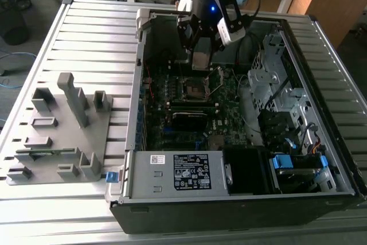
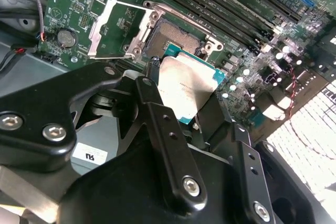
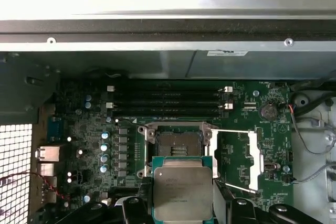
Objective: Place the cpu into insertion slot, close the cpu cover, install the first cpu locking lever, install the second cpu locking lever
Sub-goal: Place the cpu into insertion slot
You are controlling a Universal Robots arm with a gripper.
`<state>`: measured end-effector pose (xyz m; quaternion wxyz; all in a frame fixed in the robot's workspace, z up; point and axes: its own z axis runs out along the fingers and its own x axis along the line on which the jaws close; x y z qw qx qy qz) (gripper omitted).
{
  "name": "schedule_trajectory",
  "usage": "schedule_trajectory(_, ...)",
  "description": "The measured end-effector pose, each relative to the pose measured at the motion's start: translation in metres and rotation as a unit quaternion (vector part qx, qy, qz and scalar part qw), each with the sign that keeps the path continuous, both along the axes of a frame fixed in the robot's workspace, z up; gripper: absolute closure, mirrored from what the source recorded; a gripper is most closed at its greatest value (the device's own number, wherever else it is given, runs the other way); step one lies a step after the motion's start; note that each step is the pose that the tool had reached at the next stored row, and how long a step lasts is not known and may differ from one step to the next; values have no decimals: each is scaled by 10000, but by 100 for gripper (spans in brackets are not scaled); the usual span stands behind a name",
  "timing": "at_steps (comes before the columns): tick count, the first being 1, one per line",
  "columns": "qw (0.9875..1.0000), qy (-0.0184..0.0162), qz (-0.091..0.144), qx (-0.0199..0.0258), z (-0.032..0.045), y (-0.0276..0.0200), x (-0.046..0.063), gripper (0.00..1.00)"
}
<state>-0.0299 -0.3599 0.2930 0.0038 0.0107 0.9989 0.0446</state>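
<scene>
The tool (image 1: pixel 202 55) on the 1 arm is closed on the cpu (image 1: pixel 202 61), which it grips by 2 opposite edges between its dark fingers (image 2: pixel 157 124). In both wrist views the silver-grey top of the cpu (image 2: pixel 186 85) (image 3: pixel 182 192) is facing up and the green edge of the chip is visible around it. The cpu is in the air and is not seated. Directly under the tool is the open insertion slot (image 3: pixel 172 145) (image 2: pixel 176 35), whose field of contacts is uncovered. The cpu cover (image 3: pixel 253 156) (image 2: pixel 97 30) is swung open and lies just beside the slot, with its square window over the green motherboard (image 1: pixel 189 107). Beyond the slot, a little further from the tool, run the long dark memory slots (image 3: pixel 168 100). Around all this stands the open computer case (image 1: pixel 131 159), and the tool reaches down inside it. Well apart from the tool, outside the case toward the exterior view's left, a grey holder block (image 1: pixel 63 136) rests on the slatted metal surface (image 1: pixel 86 38).
</scene>
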Motion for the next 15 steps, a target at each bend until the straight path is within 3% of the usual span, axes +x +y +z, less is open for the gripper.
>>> schedule_trajectory(15,10000,-11,0,-1,-67,0,-1,46)
